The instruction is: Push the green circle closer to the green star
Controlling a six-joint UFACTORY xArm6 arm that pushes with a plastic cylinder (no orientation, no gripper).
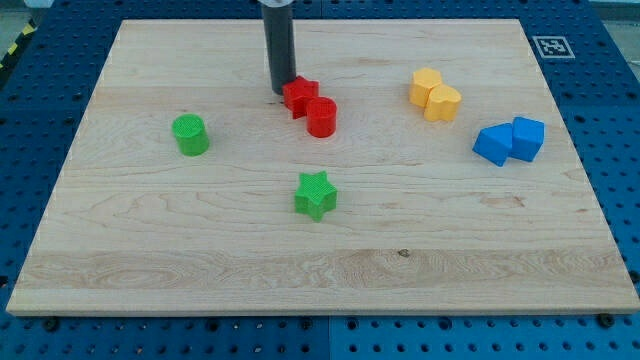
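The green circle (189, 135) stands at the view's left on the wooden board (200, 260). The green star (316, 195) lies lower, near the board's middle, well apart from the circle. My tip (279, 92) rests near the view's top centre, right beside the left side of a red star-like block (298, 96). It is far to the upper right of the green circle and above the green star.
A red circle (321, 117) touches the red star-like block on its lower right. Two yellow blocks (435, 95) sit together at the upper right. Two blue blocks (510, 141) sit together at the right.
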